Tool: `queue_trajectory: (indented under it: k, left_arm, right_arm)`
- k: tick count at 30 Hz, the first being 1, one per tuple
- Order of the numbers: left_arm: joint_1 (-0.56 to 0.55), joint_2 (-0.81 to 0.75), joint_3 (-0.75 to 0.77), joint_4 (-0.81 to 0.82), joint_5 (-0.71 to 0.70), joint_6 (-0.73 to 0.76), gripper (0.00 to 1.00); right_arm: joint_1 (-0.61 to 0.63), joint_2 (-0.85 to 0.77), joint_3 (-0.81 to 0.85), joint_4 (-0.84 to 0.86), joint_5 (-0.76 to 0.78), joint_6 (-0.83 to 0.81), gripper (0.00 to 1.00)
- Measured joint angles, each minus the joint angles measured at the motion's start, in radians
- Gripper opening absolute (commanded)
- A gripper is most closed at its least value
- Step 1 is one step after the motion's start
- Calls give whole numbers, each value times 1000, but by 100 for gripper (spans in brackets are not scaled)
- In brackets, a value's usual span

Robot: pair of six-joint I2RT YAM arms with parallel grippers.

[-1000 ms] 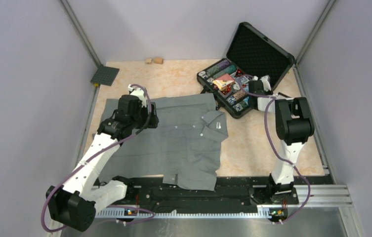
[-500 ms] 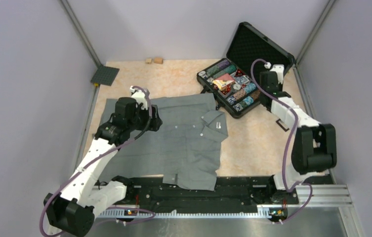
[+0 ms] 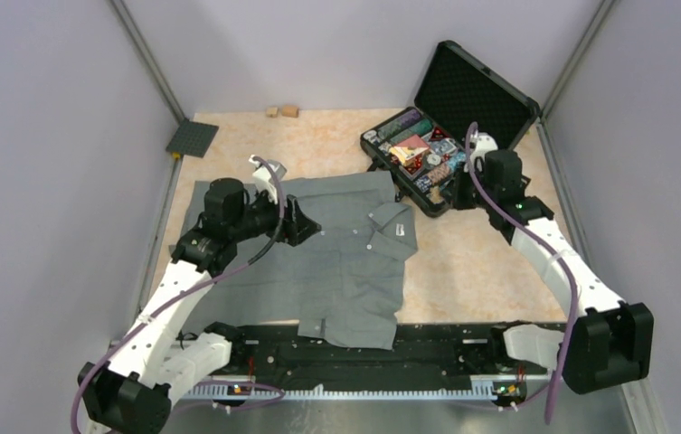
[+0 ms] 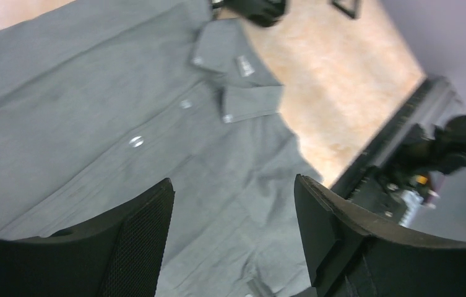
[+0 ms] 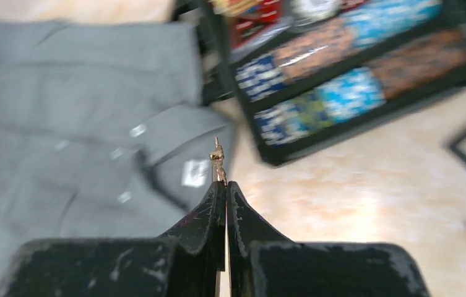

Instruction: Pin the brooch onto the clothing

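**A:** What's nearest us?

**B:** The black rail (image 3: 364, 348) that the arms are bolted to. A sleeve of the grey shirt (image 3: 336, 262) reaches it. The shirt lies flat on the table (image 3: 472, 271), front up, buttoned, with the collar (image 3: 389, 217) at its right end.

**A:** And the left gripper (image 4: 231, 193)?

**B:** It hovers over the shirt beside the button row. Its fingers are wide apart with nothing between them.

**A:** Where's the brooch?

**B:** In the right gripper (image 5: 223, 189). Its fingers are pressed together on the brooch (image 5: 218, 159), a tiny gold piece sticking out past the tips. It hangs over bare table just beside the near corner of the open case (image 3: 474, 90), and it's aimed toward the collar and its white label (image 5: 191, 173).

**A:** So it's been picked but not pinned.

**B:** I'd say it's on the carry across, and nothing is on the cloth yet. Next the right arm has to bring the brooch over the fabric and angle the pin in. The left looks placed to hold the shirt down or pinch up a fold. I can't tell whether the clasp is open; it's too small.

**A:** And beyond that?

**B:** Two small wooden blocks (image 3: 281, 111) and a dark square plate (image 3: 192, 138) at the far edge, well apart from everything.
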Motion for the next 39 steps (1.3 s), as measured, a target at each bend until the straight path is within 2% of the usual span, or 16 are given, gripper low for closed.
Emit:
queue_trajectory:
  k: [6,11,16,28,36,39]
  left_arm:
    - [-66,56,0,131,257,-53,75]
    - [-198,124,1,178,346,-76,74]
    - [-252,173,1,257,392,-140,73]
    - [-311,211,2,529,465,-332,61]
    - [-346,276,49,515,456,-333,53]
    - [-349,292,61,498,443,-326,47]
  right_arm:
    - [79,-93,-68,11,-343,59,0]
    - [127,-154,-106,42,-526,110,0]
    - [151,-193,-113,96,-659,154,0]
    - [184,-243,-113,167,-829,205,0]
    - [209,-243,-112,167,-883,201,0]
    - [217,-243,-112,167,-897,201,0]
